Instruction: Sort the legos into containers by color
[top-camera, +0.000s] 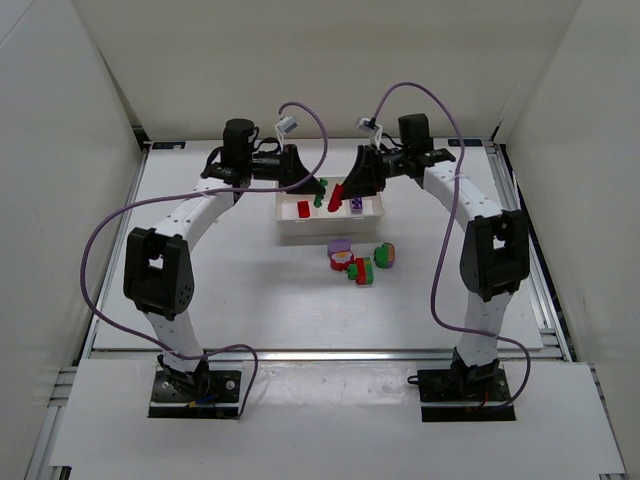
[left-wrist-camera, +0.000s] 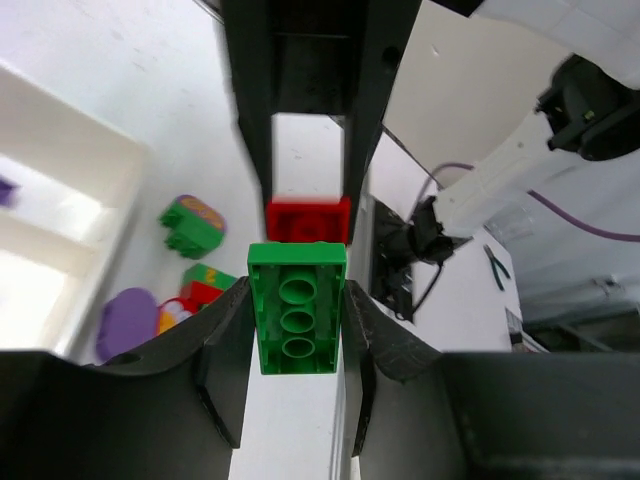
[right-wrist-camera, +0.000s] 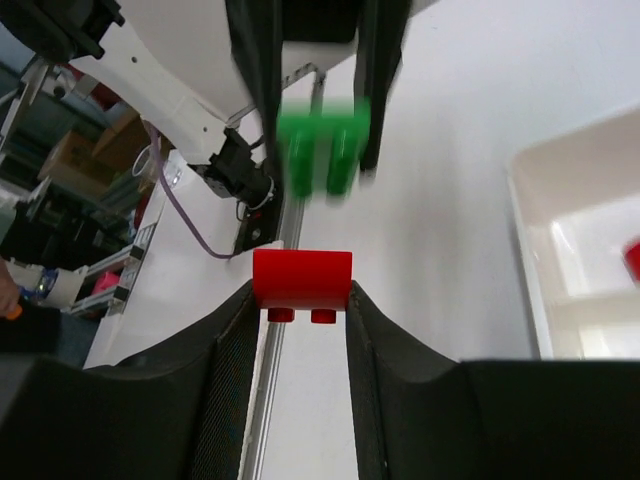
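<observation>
While left end effector (left-wrist-camera: 296, 335) clamps green brick (left-wrist-camera: 297, 285), red brick (left-wrist-camera: 308, 220) opposite

Bright, even overhead light. Walls and table (top-camera: 250, 295) are light grey, no hard glare. Soft, short shadows under the arms and beside the tray (top-camera: 330, 230). Top view sharp, slight wide-angle bend at the edges. Left wrist: green brick (left-wrist-camera: 297, 308) crisp, everything behind it soft. Right wrist: red brick (right-wrist-camera: 301, 278) sharp, green brick smeared, background defocused.

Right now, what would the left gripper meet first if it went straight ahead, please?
Probably the red brick held by the right gripper, just beyond its own green brick; depth unclear.
</observation>
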